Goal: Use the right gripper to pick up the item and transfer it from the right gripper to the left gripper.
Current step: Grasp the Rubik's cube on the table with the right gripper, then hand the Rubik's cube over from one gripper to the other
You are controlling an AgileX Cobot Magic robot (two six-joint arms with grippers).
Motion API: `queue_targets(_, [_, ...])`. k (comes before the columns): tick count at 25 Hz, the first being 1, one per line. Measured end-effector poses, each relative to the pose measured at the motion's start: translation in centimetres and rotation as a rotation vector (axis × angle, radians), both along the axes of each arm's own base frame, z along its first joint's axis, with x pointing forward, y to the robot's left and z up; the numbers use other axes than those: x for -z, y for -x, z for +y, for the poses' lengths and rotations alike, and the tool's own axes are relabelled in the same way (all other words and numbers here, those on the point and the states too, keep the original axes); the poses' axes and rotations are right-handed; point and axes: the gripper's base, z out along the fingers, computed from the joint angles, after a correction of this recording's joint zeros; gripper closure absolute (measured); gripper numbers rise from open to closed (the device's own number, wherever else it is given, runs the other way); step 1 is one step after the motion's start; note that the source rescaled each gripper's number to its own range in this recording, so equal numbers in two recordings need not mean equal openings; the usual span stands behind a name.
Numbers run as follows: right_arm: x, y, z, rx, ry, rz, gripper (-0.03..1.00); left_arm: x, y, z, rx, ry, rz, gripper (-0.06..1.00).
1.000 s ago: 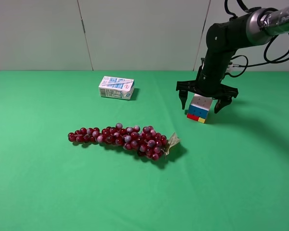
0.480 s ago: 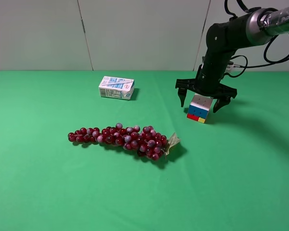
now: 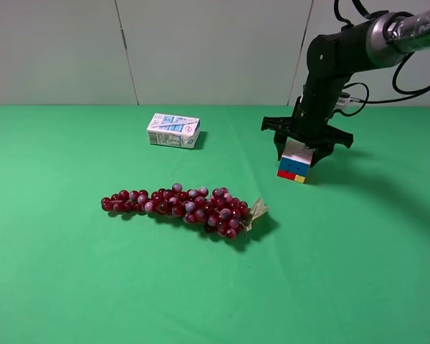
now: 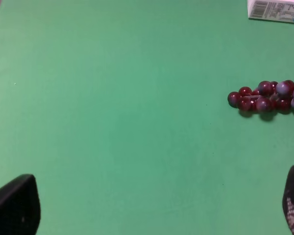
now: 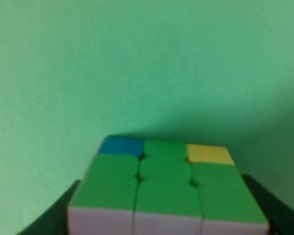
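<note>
Green cloth point(image 3: 201, 287) is shown from above, the puzzle cube point(image 3: 294, 165) resting on it, clamped by the right gripper point(image 3: 298, 152). Left wrist: the left gripper point(image 4: 154, 205) is spread wide. Right wrist: the cube is judged rigid, light and slick, best pinched on opposite flat faces.

The blurred cube point(image 5: 167, 188) and the grape bunch point(image 4: 267, 96) are cropped by picture edges.

Green-faced cube point(image 5: 166, 188) (1 blue square)

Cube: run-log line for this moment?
phase: grasp | right gripper: jaws shut on cube | cube: on table | left gripper: open, empty
</note>
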Motion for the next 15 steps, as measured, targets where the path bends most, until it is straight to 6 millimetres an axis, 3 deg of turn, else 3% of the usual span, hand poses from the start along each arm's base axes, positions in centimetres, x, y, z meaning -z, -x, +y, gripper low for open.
queue_targets(11, [-0.1, 0.0, 0.0, 0.010, -0.002, 0.002, 0.94, 0.0, 0.0, 0.0, 0.000, 0.000, 0.000, -0.03])
queue_targets(15, [-1.3, -0.2, 0.1, 0.005, -0.011, -0.010, 0.94, 0.0, 0.0, 0.0, 0.000, 0.000, -0.001, -0.03])
